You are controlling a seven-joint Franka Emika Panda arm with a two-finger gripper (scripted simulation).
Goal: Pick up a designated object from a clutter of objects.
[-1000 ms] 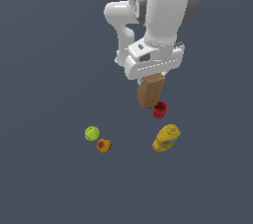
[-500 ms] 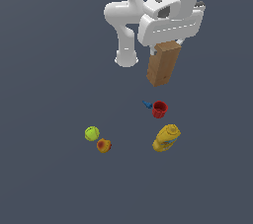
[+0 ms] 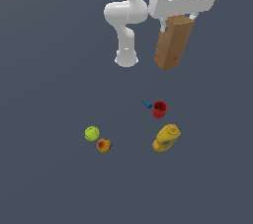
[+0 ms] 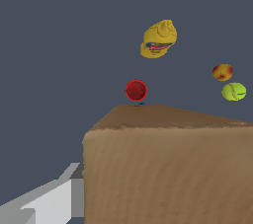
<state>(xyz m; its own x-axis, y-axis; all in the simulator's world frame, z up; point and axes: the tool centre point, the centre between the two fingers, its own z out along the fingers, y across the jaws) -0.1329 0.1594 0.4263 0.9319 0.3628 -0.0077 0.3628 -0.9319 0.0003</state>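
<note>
The tall brown box (image 3: 173,43), the designated object, hangs high above the floor, tilted a little, its top end held in my gripper (image 3: 179,17), which is shut on it. In the wrist view the box (image 4: 168,168) fills the foreground with one grey finger (image 4: 44,201) beside it. The rest of the clutter lies far below: a red mug (image 3: 159,109), a tiny blue piece (image 3: 147,104), a yellow bottle (image 3: 166,138), a yellow-green ball (image 3: 92,133) and an orange-red fruit (image 3: 104,145).
The arm's white base (image 3: 126,59) stands on the grey floor toward the exterior view's left of the hanging box. The wrist view looks down on the mug (image 4: 136,90), bottle (image 4: 158,39), fruit (image 4: 222,72) and ball (image 4: 233,91).
The gripper has risen with the brown box, lifting it from beside the red mug to well above the floor. The tiny blue piece, hidden before, now shows. The other items have not moved.
</note>
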